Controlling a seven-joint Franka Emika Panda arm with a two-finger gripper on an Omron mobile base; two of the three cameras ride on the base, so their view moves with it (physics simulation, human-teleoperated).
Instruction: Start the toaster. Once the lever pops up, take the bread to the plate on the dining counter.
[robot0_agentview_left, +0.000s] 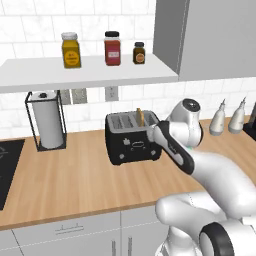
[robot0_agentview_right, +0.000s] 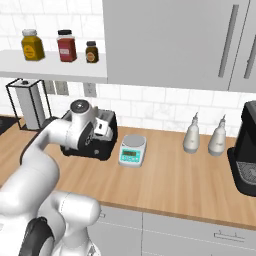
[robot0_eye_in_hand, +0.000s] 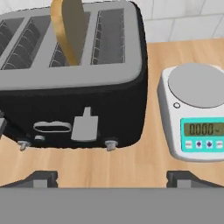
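The gripper (robot0_eye_in_hand: 112, 177) stands wide open and holds nothing, low before the toaster (robot0_eye_in_hand: 72, 83), where the bread (robot0_eye_in_hand: 70, 28) sticks up from a middle slot. In the left base view the arm covers the toaster's (robot0_agentview_left: 131, 136) right end, so reaching blind may bump it. In the right base view the scale (robot0_agentview_right: 132, 150) sits just beside; a wide swing could knock it.

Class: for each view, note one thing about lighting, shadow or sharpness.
Left base view: even light, slightly soft; the shelf casts no shadow on the wall below it. Right base view: the cabinets are flat grey, no glare. Hand view: the toaster is sharp, its front dark.
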